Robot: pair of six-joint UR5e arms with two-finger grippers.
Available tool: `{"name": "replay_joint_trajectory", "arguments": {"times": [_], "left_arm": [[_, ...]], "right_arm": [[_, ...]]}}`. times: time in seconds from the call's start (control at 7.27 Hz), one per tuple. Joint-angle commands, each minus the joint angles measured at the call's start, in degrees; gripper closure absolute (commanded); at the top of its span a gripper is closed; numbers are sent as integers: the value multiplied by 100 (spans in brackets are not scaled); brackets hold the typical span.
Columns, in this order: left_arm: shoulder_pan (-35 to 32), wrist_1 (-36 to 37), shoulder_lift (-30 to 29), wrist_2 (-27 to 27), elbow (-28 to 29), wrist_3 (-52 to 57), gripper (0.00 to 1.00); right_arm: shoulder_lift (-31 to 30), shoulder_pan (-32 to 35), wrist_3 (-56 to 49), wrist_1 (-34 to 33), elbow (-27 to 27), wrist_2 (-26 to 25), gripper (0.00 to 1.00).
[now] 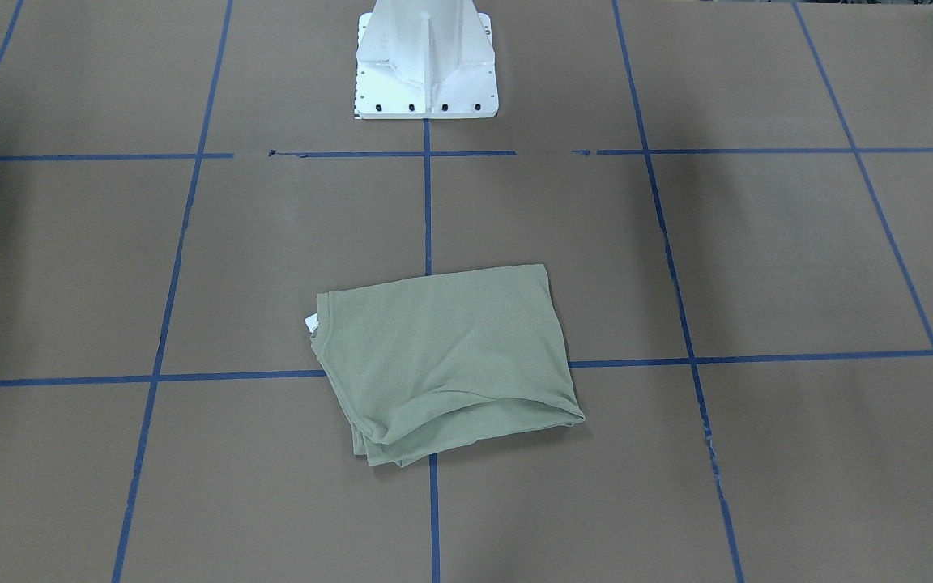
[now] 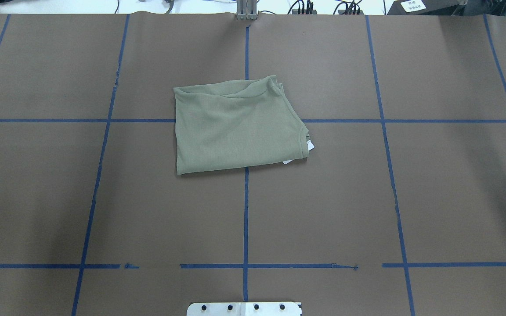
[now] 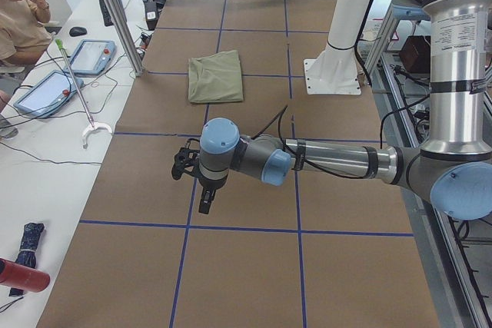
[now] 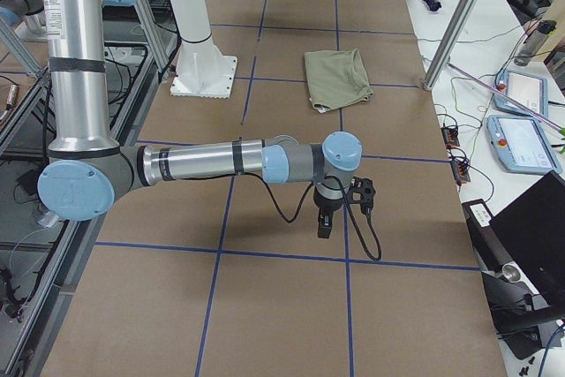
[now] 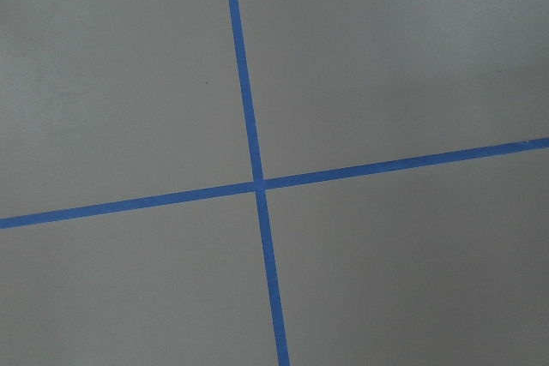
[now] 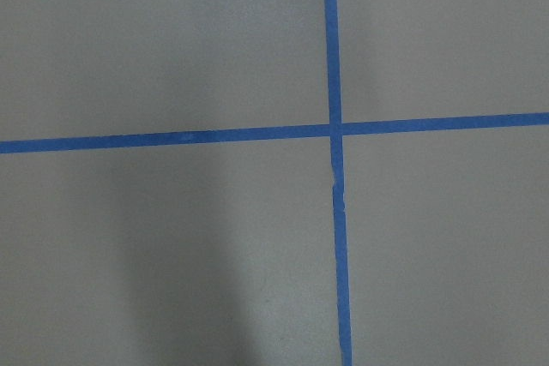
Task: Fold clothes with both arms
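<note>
Shirt [image 1: 450,356] of pale sage-green knit lies folded on the brown taped table [image 1: 758,259]. We cannot tell whether the black left gripper [image 3: 206,203] or right gripper [image 4: 324,227] is open.

Brown table [image 1: 758,243], blue tape grid [image 1: 428,202], grey tablet [image 3: 94,55], seated person [image 3: 19,13] alongside

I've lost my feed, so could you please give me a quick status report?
Left gripper and right gripper hang far from the shirt; open or shut, cannot tell. Shirt lies folded, neck tag showing. Nothing in the way.
</note>
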Motion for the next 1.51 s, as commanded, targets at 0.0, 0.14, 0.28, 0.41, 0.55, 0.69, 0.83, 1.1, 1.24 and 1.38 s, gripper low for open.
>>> {"name": "replay_joint_trajectory", "arguments": {"times": [0.0,0.14,0.28,0.41,0.55,0.69,0.83,1.1,1.24,1.38], "left_arm": [[0,-7,-44,3,-5,-7,0],[0,-24,-44,21,29,2,0],[0,-16,-1,-5,-14,37,0],[0,-24,-27,12,-6,37,0],[0,-33,-36,12,12,37,0],[-9,-24,-18,-14,-75,37,0],[0,-33,-35,12,-50,37,0],[0,-33,-36,12,-76,19,0],[0,-33,-36,12,-76,19,0],[0,-33,-36,12,-76,19,0]], "right_arm": [[13,5,-6,4,16,16,0],[13,-4,-6,4,16,16,0],[13,-4,-6,4,42,16,0],[22,-4,-6,4,34,16,0],[13,-4,-6,4,25,16,0],[31,-4,-6,4,8,16,0],[22,5,-6,-4,34,25,0],[31,-4,-6,4,25,25,0],[31,-4,-6,4,25,25,0],[31,-4,-6,4,16,25,0]]}}
